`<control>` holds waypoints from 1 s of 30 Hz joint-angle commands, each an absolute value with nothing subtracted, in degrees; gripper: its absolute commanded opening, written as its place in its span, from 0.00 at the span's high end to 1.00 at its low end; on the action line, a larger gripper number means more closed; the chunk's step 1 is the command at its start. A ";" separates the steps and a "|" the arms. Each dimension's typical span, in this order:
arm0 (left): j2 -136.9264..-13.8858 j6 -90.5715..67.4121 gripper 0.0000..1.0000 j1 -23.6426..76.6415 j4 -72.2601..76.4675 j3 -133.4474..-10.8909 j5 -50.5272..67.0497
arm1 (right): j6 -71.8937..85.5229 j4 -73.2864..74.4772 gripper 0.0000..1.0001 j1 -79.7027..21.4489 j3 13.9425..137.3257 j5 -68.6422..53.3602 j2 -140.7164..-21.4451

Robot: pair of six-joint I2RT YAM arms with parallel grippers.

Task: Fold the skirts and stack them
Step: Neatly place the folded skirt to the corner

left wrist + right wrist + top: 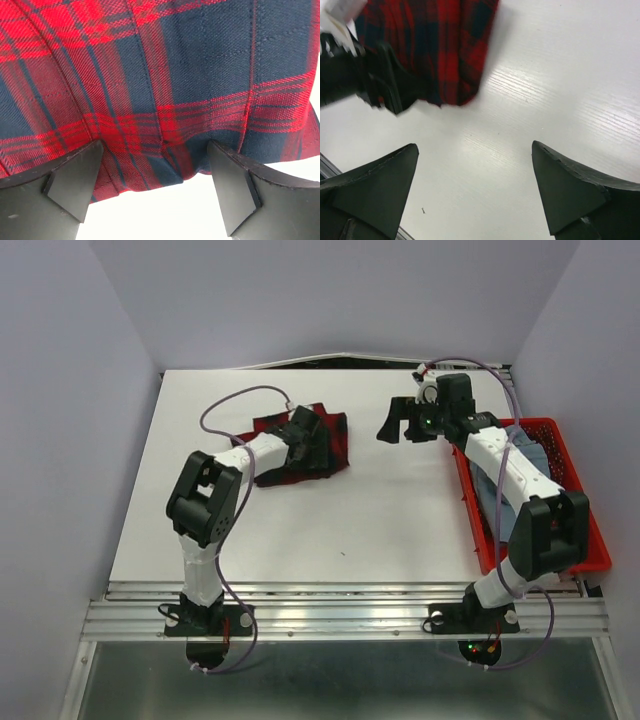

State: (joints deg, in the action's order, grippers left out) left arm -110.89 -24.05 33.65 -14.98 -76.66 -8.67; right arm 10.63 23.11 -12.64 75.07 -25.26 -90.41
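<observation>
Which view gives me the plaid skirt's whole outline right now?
Top external. It shows the plaid skirt whole, apart from where the left arm covers its middle. Left wrist shows only close-up fabric and one edge; right wrist catches one blurred corner.

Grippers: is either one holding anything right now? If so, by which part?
Nothing is held. The left gripper is open over the plaid skirt's edge with no cloth pinched; the right gripper is open above the table.
</observation>
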 commanded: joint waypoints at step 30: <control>-143.99 43.08 0.11 3.25 -46.77 -125.73 7.64 | 7.47 26.19 0.00 -12.22 78.92 -26.28 -91.76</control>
State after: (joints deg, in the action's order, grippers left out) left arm -143.85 40.60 2.81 -40.10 -132.94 7.27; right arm 8.34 26.52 -12.64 75.33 -25.91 -91.57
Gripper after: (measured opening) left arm 0.894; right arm 0.999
